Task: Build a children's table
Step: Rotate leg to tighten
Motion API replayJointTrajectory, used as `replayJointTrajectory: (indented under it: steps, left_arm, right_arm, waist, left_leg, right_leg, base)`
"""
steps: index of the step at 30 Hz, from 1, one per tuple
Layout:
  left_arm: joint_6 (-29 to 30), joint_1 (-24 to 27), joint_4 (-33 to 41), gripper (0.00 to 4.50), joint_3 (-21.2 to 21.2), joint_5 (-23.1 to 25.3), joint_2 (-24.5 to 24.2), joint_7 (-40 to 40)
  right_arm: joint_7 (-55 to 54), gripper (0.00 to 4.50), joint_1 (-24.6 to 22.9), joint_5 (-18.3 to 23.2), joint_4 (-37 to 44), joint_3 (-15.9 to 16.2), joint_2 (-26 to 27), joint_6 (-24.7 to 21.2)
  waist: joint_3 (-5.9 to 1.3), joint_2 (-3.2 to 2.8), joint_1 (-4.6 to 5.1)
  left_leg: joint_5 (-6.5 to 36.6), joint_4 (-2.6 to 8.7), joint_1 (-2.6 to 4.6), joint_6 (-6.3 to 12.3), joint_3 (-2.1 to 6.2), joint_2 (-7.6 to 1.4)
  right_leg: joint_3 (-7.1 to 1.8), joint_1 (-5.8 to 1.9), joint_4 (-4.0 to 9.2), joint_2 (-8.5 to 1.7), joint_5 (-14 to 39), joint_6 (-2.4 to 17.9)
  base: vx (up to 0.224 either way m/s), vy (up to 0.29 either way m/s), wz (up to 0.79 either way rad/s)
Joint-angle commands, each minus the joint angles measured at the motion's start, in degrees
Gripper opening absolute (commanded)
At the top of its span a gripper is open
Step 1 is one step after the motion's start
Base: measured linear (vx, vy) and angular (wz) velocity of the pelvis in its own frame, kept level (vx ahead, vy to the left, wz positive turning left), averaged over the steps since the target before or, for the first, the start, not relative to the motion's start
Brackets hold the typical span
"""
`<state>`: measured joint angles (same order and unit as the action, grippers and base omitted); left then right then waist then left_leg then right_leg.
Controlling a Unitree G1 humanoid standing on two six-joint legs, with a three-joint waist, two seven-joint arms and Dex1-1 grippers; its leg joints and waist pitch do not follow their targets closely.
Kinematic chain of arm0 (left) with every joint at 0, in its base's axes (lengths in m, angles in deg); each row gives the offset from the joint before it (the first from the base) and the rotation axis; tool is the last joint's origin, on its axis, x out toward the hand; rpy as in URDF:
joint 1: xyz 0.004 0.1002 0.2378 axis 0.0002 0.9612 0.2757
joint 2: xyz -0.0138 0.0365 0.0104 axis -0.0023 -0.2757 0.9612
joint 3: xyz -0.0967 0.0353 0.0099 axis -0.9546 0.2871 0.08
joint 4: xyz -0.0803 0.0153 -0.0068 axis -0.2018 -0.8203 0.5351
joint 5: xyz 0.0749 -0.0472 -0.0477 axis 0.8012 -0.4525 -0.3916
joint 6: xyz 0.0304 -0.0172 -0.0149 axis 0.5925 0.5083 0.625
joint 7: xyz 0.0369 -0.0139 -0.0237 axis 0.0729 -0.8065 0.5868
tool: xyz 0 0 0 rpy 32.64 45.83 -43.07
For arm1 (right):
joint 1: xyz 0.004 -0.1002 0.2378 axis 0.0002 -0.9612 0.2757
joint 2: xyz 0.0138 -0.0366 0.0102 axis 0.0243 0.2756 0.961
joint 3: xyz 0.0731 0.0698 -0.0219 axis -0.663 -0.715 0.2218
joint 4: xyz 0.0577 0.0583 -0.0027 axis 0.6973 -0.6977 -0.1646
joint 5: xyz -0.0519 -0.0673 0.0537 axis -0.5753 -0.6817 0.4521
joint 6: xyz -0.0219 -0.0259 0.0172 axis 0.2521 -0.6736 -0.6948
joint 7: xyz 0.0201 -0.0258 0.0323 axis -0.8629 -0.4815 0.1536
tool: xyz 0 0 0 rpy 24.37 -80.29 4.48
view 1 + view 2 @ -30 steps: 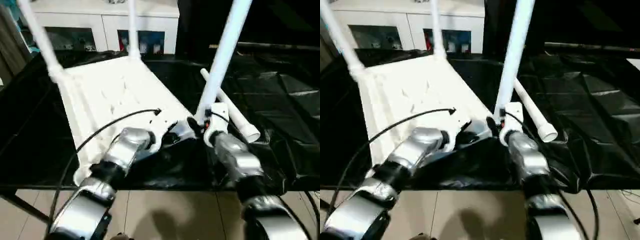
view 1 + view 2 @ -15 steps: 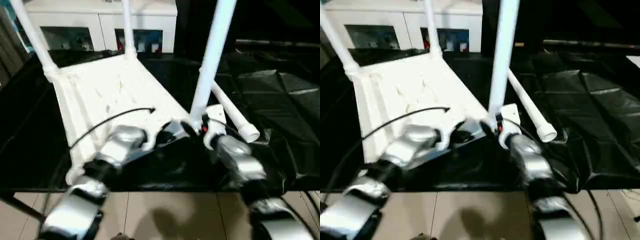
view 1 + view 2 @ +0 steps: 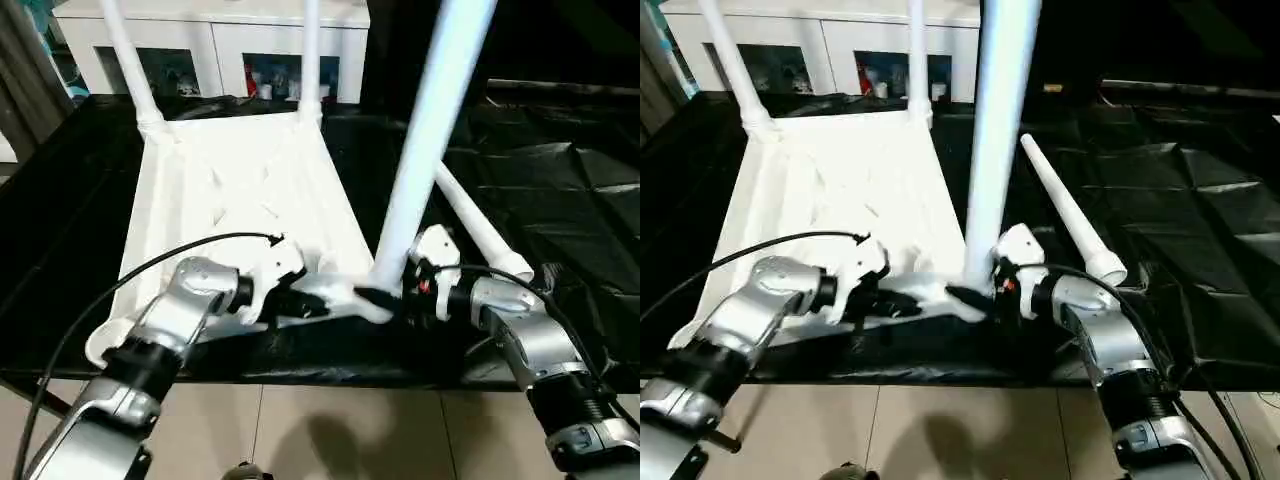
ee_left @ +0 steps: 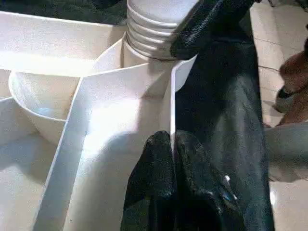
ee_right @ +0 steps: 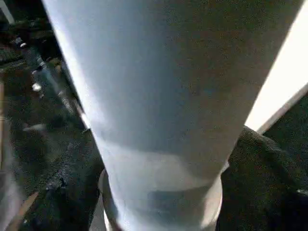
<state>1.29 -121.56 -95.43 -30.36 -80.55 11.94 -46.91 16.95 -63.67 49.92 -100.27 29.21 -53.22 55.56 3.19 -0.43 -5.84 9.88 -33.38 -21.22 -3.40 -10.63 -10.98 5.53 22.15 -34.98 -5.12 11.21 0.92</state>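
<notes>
Three white legs stand upright in the corner sockets of the upturned table top (image 3: 235,200), which lies ribbed side up on the black-covered bench (image 3: 60,240): two at the far corners (image 3: 128,60) (image 3: 310,55) and one thick in view at the near right corner (image 3: 425,140). One more leg (image 3: 480,225), the fourth, lies loose on the bench just right of the top. The left gripper (image 4: 172,144) has its jaws pinched together on the top's near rim. The right gripper (image 3: 385,295) sits at the base of the near right leg, jaws spread wide around it. One white cabinet (image 3: 215,45) stands beyond the bench.
</notes>
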Motion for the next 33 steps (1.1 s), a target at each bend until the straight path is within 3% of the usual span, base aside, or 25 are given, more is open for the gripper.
replayJointTrajectory:
  steps: [1,7,15,21,24,29,31,33]
  left_arm:
    - [-0.33,-0.17,2.72,0.00,0.57,-2.13,0.45,-2.91]
    - [-0.19,-0.36,2.91,0.00,0.32,-1.99,0.38,-2.62]
    - [0.13,-0.31,3.16,0.00,0.28,-1.96,0.13,-2.55]
    - [0.43,-0.19,3.00,0.00,0.21,-1.73,0.38,-1.65]
    - [0.56,-0.45,2.24,0.00,-0.15,-1.20,1.20,0.61]
    - [2.05,-3.94,-3.73,0.00,-2.17,1.77,6.91,14.06]
    - [3.25,-6.23,-6.99,0.00,-3.95,1.88,10.75,21.14]
    - [3.53,-7.54,-8.73,0.00,-4.79,2.10,12.66,25.15]
  right_arm:
    - [0.63,3.82,-0.32,-0.21,1.33,0.55,-0.88,-0.92]
    - [1.24,3.69,-0.42,0.15,1.41,0.69,-0.54,-1.58]
    - [1.12,2.95,-0.58,0.16,1.12,0.58,-0.17,-1.94]
    - [-1.35,2.77,-0.95,0.11,-0.17,-0.43,1.04,-2.03]
    - [-4.83,2.77,-0.76,-0.06,-1.99,-1.76,2.40,-2.30]
    - [-23.98,2.77,2.60,-0.62,-11.12,-7.89,9.12,-2.84]
    - [-34.68,2.77,5.11,-0.28,-15.70,-11.14,12.63,-2.46]
    - [-39.27,2.77,6.38,-0.23,-17.92,-12.26,14.15,-2.21]
  waist:
    - [-3.74,0.26,0.03]
    - [-3.85,0.29,-0.08]
    - [-3.87,0.24,-0.10]
    - [-3.93,0.17,-0.03]
    - [-3.85,0.12,0.12]
    - [-3.64,0.11,1.01]
    - [-3.60,0.34,1.35]
    - [-3.61,0.28,1.59]
  left_leg:
    - [11.49,3.86,0.71,2.87,0.91,-2.79]
    - [10.85,3.79,0.68,2.76,0.94,-2.77]
    - [10.77,3.74,0.72,2.78,0.93,-2.74]
    - [10.64,3.72,0.71,2.57,0.97,-2.75]
    - [11.56,3.78,0.77,2.08,0.98,-2.70]
    - [14.27,4.05,0.93,-0.17,1.15,-2.55]
    - [14.34,4.06,0.91,-0.69,1.17,-2.38]
    - [14.29,3.92,0.85,-0.63,1.09,-2.23]
  right_leg:
    - [-3.43,-2.57,4.06,-4.07,9.36,13.08]
    - [-3.42,-2.62,3.95,-4.13,8.87,13.02]
    - [-3.38,-2.63,3.95,-4.10,8.76,13.06]
    - [-3.40,-2.63,3.84,-4.08,8.01,13.20]
    - [-3.40,-2.55,4.01,-4.14,9.38,13.21]
    - [-3.45,-2.38,4.59,-4.19,15.01,11.72]
    - [-3.40,-2.31,4.76,-4.18,16.10,11.34]
    - [-3.41,-2.25,5.05,-4.19,17.19,10.65]
  base:
    - [0.000,0.000,0.00]
    - [0.000,0.000,0.00]
    - [0.000,0.000,0.00]
    - [0.000,0.000,0.00]
    - [0.000,0.000,0.00]
    - [0.000,0.000,0.00]
    - [0.000,0.000,0.00]
    - [0.000,0.000,0.00]
